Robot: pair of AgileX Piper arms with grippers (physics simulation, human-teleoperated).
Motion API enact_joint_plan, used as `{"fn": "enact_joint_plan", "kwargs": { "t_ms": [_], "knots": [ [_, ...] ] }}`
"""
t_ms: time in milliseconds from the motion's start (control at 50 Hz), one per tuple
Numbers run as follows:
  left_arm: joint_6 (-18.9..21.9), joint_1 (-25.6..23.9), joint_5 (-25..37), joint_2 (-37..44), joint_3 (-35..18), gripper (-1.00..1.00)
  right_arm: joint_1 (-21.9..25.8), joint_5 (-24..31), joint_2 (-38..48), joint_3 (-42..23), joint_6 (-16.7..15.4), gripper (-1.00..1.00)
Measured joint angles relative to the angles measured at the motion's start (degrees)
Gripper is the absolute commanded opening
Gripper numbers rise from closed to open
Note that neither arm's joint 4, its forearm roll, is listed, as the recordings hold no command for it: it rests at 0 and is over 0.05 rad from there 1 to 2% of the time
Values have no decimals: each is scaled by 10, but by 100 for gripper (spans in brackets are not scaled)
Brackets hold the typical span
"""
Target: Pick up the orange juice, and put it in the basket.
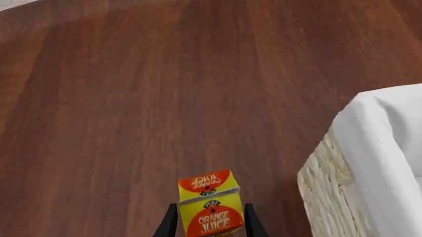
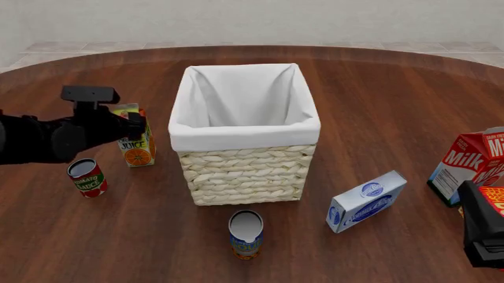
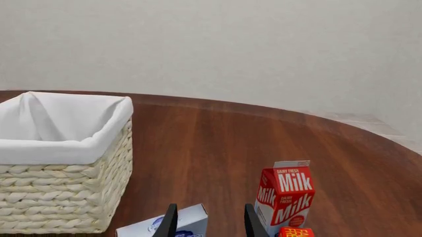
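The orange juice (image 1: 211,207) is a small yellow-and-orange carton standing upright on the table just left of the basket (image 2: 244,171); the front view shows the orange juice (image 2: 138,147) partly behind my left arm. My left gripper (image 1: 209,223) is open, one finger close on each side of the carton's upper part, and in the front view the left gripper (image 2: 134,125) is level with the carton's top. The basket (image 1: 369,148) is woven pale straw with a white liner. My right gripper (image 3: 207,219) hangs open near the table's right side, holding nothing.
A tomato sauce can (image 2: 87,177) stands left of the juice, and another can (image 2: 245,233) stands in front of the basket. A blue-white box (image 2: 366,200) lies to the basket's right, with a Milk carton (image 2: 464,165) and a small red-yellow pack (image 2: 492,197) beyond it.
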Motion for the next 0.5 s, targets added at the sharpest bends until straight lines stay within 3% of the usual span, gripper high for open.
{"fn": "enact_joint_plan", "kwargs": {
  "t_ms": [340, 360, 500],
  "knots": [
    [0, 1, -11, 22, -5, 100, 0, 1, 0, 0, -1, 100],
    [1, 1, -12, 22, -5, -100, 0, 1, 0, 0, -1, 100],
    [3, 9, -15, 22, -3, -100, -1, 1, 1, 0, -1, 100]
  ]
}}
